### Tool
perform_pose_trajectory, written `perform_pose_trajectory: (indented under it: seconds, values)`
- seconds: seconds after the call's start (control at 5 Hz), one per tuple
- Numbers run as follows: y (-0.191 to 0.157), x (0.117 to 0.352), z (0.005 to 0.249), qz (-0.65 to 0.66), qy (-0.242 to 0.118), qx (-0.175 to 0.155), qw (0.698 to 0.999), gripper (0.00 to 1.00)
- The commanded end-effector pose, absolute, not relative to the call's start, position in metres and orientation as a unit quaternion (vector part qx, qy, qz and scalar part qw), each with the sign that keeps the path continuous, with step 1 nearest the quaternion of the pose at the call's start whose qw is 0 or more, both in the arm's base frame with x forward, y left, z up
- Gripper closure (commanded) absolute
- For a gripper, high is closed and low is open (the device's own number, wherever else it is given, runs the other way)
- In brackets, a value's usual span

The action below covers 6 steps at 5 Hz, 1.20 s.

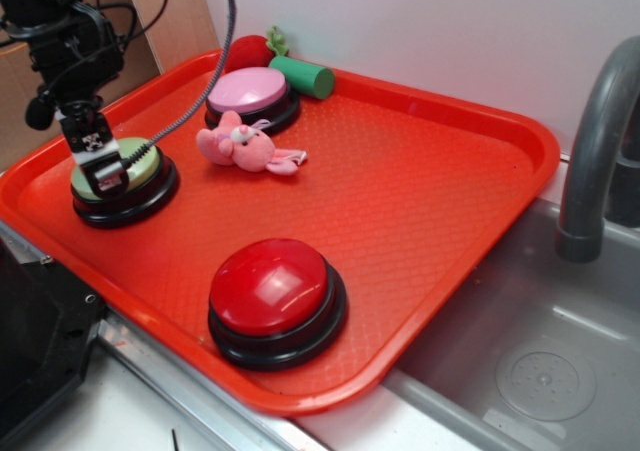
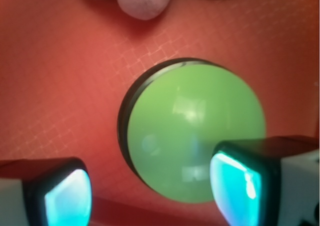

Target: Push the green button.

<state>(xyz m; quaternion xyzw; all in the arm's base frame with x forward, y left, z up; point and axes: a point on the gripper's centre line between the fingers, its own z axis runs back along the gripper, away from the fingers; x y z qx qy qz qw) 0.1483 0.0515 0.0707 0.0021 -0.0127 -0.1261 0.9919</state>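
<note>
- The jaws of the gripper (image 2: 150, 191) are seen spread apart in the wrist view, with nothing pinched between them; 1 fingertip (image 2: 235, 183) overlaps the lower right edge of the green button (image 2: 192, 131), the other lies over bare tray to the lower left.
- In the exterior view, the gripper (image 1: 103, 171) is seen directly over the green button (image 1: 140, 171), at or just above its dome; contact cannot be confirmed.
- The green button is found at the left side of the red tray (image 1: 450, 201), on its black base.
- A pink plush toy (image 1: 245, 146) is seen just beyond the green button, lying between it and the pink button (image 1: 250, 93).
- A red button (image 1: 272, 291) is placed near the tray's front edge, well apart from the gripper.
- A green cylinder (image 1: 303, 76) is seen at the tray's far rim.
</note>
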Motion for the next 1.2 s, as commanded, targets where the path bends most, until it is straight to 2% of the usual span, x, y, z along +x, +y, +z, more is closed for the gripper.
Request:
perform_pose_trajectory:
  seconds: [0.0,0.2,0.4,0.6,1.0]
  values:
    - [0.056,0.159,0.101,-0.105,-0.047,0.022,0.993,0.00]
    - [0.056,0.160,0.106,-0.107,-0.051,0.017,0.993,0.00]
    - [0.053,0.163,0.113,-0.111,-0.050,0.027,0.992,0.00]
    - [0.051,0.165,0.119,-0.109,-0.031,0.023,0.993,0.00]
    - [0.045,0.163,0.138,-0.106,-0.033,0.028,0.993,0.00]
